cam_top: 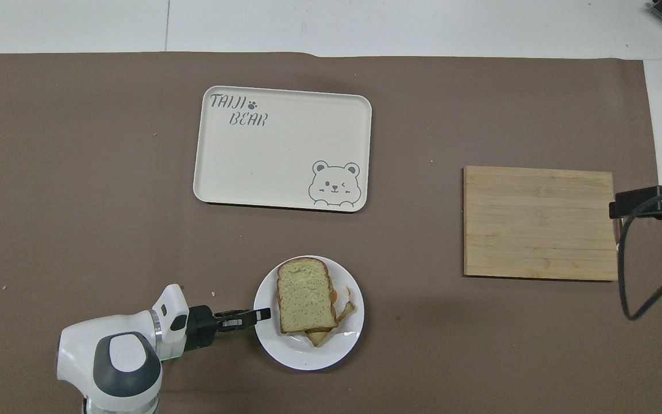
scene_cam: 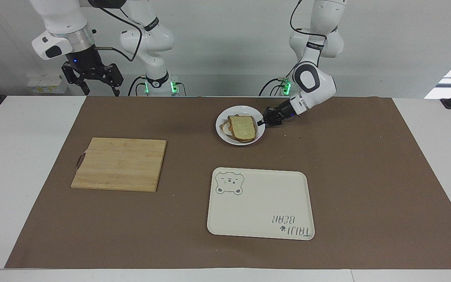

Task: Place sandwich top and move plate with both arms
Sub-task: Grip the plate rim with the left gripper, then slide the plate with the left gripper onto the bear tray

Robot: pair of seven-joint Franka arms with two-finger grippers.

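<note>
The small white plate point(scene_cam: 245, 110) point(cam_top: 302, 360) sits on the brown mat close to the robots. On it lies the sandwich top point(scene_cam: 242, 127) point(cam_top: 305, 294), a speckled slice covering a lower slice, with a bit of fried egg point(cam_top: 335, 296) peeking out. My left gripper point(scene_cam: 264, 122) point(cam_top: 262, 314) reaches in low from the left arm's end and is shut on the plate's rim. My right gripper point(scene_cam: 92, 84) hangs open, high above the table edge at the right arm's end, waiting.
A cream tray with a bear drawing point(scene_cam: 260, 203) point(cam_top: 282, 149) lies farther from the robots than the plate. A bamboo cutting board point(scene_cam: 119, 163) point(cam_top: 539, 221) lies toward the right arm's end. A cable point(cam_top: 630, 270) hangs by the board.
</note>
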